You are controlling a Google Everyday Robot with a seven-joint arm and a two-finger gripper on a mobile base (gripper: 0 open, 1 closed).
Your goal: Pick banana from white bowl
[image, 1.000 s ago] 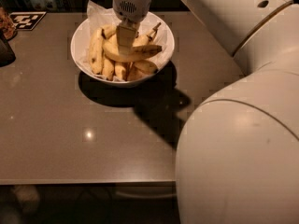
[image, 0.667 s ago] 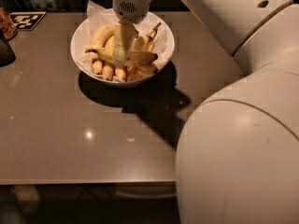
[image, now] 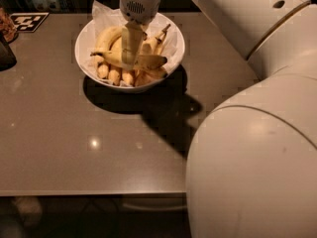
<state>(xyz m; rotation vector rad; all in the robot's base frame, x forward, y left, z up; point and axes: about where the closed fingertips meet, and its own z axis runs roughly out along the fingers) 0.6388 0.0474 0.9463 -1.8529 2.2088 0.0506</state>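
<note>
Below end effector (image: 130,57), curved yellow banana (image: 151,61)

Just the one camera here, so there's no overlap with any other view. It looks from high above the near edge of the table (image: 74,143), facing forward and tilted steeply down, so the whole tabletop runs away to the far edge. The arm (image: 257,157) bulks up the near right, really close to the lens. The white bowl (image: 80,53) sits at the far side, a bit left of centre, at middling range. The gripper (image: 130,58) drops in from the top edge, down into that bowl.
</note>
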